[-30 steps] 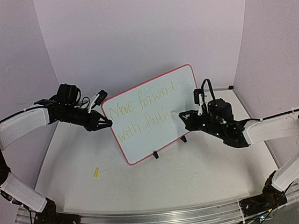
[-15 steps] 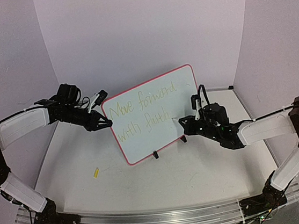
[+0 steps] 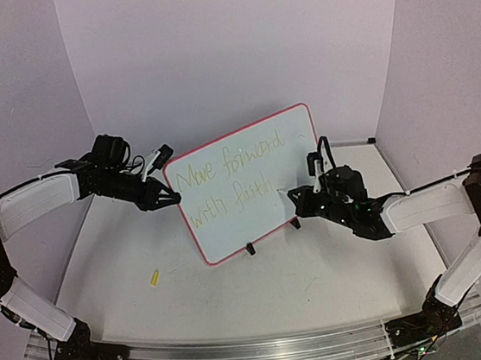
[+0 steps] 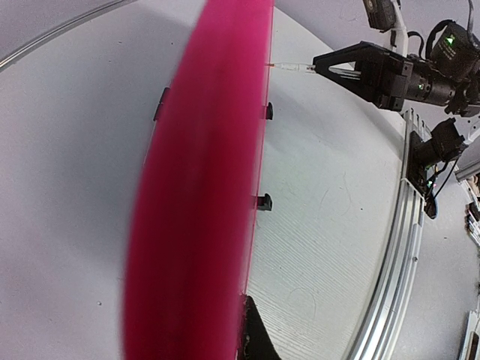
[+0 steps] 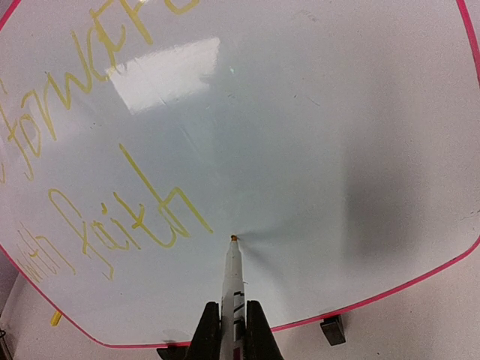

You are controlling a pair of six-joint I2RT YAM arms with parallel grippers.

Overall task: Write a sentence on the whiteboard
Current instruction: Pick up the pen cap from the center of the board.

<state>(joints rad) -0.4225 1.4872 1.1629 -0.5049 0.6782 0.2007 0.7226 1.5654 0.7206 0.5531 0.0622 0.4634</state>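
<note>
Your yellow-green cursive sentence sits on the large red-rimmed white whiteboard, upright mid-table. At the board's 4 o'clock your right gripper clamps a slim white marker, tip touching the board. At 9 o'clock your left gripper pinches the rim.

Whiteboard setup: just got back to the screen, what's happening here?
The left gripper has its jaws shut on the left edge of the whiteboard, which stands upright on the table. The right gripper holds a marker with its tip at the board face, just right of the last word. The sentence reads "Move forward with faith" in yellow, so the writing looks finished or nearly so. A small yellow piece lies on the table in front.
</note>
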